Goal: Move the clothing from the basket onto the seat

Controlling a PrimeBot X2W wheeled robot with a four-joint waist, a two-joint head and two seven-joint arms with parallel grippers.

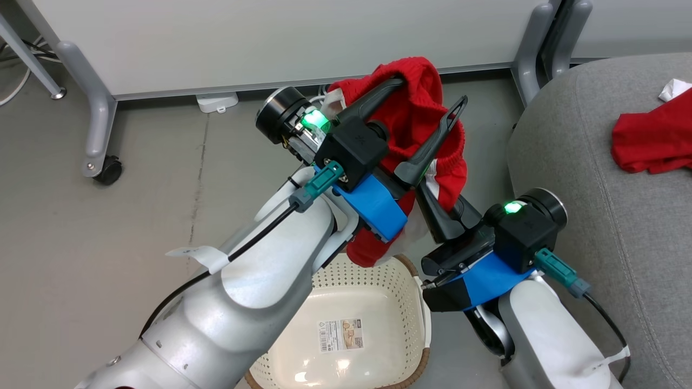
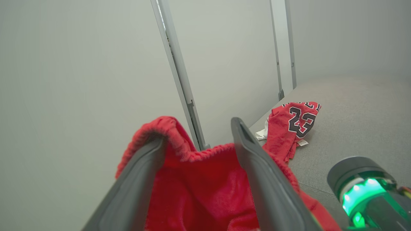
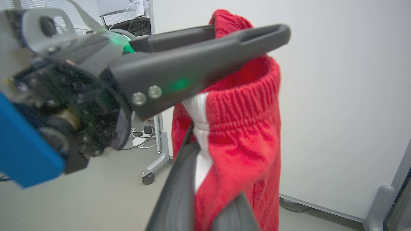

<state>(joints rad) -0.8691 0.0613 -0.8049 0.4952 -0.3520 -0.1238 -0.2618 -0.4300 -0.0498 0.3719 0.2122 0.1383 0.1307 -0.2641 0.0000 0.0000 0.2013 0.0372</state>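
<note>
Red shorts (image 1: 416, 116) hang above the basket (image 1: 367, 281), waistband looped over the widely spread fingers of the left gripper (image 1: 430, 92). Lower down, right gripper (image 1: 427, 197) is pinched closed on the fabric by the white stripe. At right, jersey (image 1: 654, 140) lies on the seat (image 1: 594, 162).

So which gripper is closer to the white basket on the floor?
Right. The right gripper pinches the red shorts low down, above the basket; the left gripper stands open higher up, fingers spread inside the waistband.
</note>
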